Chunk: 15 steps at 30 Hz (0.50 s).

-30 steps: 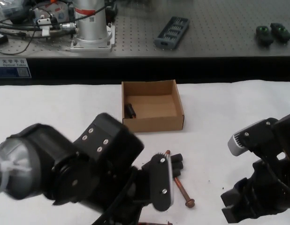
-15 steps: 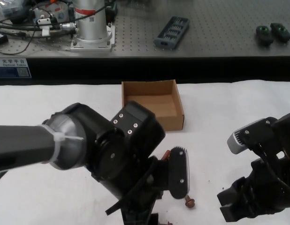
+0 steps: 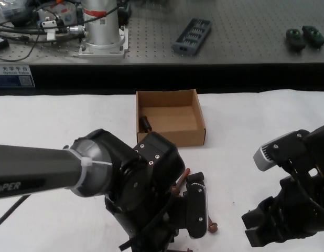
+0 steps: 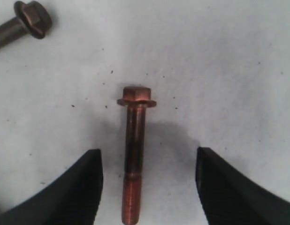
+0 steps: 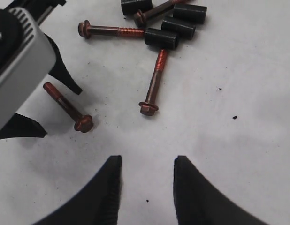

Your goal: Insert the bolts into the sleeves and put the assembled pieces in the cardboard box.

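Copper-coloured flange bolt (image 4: pixel 134 150) is lying flat on the white bench cover (image 4: pixel 239 56), apart from the loose sleeves (image 5: pixel 161 38) and other bolts. My read: small steel part, rigid, light, with a smooth round shank that's likely to roll or twist if pinched off-centre. Best hold looks like the plain shank between head and thread, across the axis. The left gripper (image 4: pixel 147 157) is pointing straight down over it, jaws spread wide and straddling the shank, touching nothing. The right gripper (image 5: pixel 147 161) is hovering over bare cover, jaws parted, empty. The cardboard box (image 3: pixel 172 139) is sitting farther back, holding one dark piece (image 3: pixel 145 124).
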{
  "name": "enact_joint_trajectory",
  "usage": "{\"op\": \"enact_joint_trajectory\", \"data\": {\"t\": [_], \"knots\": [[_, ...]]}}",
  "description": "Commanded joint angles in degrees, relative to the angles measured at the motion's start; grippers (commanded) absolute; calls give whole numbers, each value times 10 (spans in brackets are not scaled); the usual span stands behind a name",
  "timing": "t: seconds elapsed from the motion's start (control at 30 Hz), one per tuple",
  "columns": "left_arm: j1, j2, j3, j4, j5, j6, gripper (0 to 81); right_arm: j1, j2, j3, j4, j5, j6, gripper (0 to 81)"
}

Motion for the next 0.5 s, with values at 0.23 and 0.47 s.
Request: {"op": "enact_joint_trajectory", "data": {"t": [0.23, 0.47], "knots": [[-5, 17, -6, -28, 26, -40, 401, -3, -8, -2, -15, -8, 3, 275], [-6, 21, -6, -24, 23, -49, 314, -3, -8, -2, -14, -8, 14, 275]]}}
